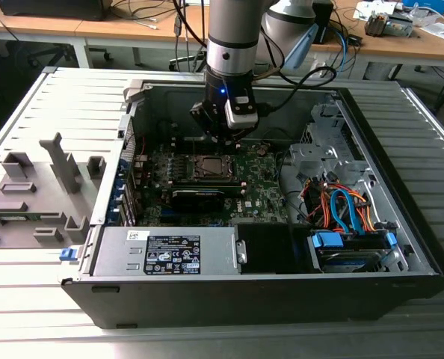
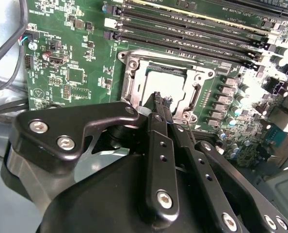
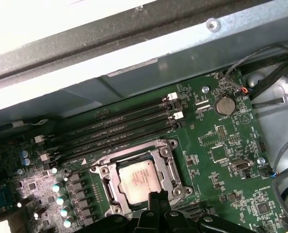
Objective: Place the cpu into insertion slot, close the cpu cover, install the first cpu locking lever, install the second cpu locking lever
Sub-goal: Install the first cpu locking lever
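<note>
As we read the exterior view from its left, we first note a grey fixture block (image 1: 39, 191) with upright pegs lying on the ribbed worktop (image 1: 28, 299) beside the open computer case (image 1: 282, 284). Just inside the case's near wall sits the grey power supply (image 1: 166, 250), labelled on top. Above it lies the green motherboard (image 1: 259, 187), and near its middle we find the insertion slot (image 1: 211, 167), a square socket with a silver rim. A memory module stands just in front of the socket. The arm (image 1: 237, 30) stands directly over the board, and its gripper (image 1: 223, 136) hangs close above the far edge of the socket. Toward the exterior view's right, we record a metal drive cage (image 1: 312, 161), a bundle of orange and blue cables (image 1: 341, 209), and a blue-tabbed drive (image 1: 349, 250) in the near corner.

In both wrist views we see the cpu (image 3: 138, 178) seated flat inside the insertion slot (image 2: 163, 80), its pale metal top showing through the square cutout of the cpu cover (image 3: 169, 167), which lies down over the socket. Long black memory slots (image 3: 115, 128) run beside the socket.

In the second wrist view the fingers (image 2: 159, 145) appear drawn narrow, their tips close together just over the near rim of the socket; we cannot tell whether they touch anything.
</note>
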You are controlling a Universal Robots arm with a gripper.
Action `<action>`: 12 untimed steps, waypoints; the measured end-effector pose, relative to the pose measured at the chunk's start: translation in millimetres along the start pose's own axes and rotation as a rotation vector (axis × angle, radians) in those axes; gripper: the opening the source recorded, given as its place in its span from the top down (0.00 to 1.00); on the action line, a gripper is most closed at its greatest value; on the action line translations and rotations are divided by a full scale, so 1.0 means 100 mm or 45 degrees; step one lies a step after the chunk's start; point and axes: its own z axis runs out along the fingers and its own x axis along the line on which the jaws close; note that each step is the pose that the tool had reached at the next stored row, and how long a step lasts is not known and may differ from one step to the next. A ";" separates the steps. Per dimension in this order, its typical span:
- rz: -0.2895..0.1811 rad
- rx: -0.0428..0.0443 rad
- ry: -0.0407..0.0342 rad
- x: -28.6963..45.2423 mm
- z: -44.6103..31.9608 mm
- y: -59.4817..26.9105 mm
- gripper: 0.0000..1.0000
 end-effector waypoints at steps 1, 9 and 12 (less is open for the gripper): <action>-0.007 0.000 -0.0003 0.000 0.000 0.000 0.89; -0.084 0.000 -0.0030 0.000 0.000 0.000 0.89; -0.110 0.000 -0.0039 0.000 0.000 0.000 0.89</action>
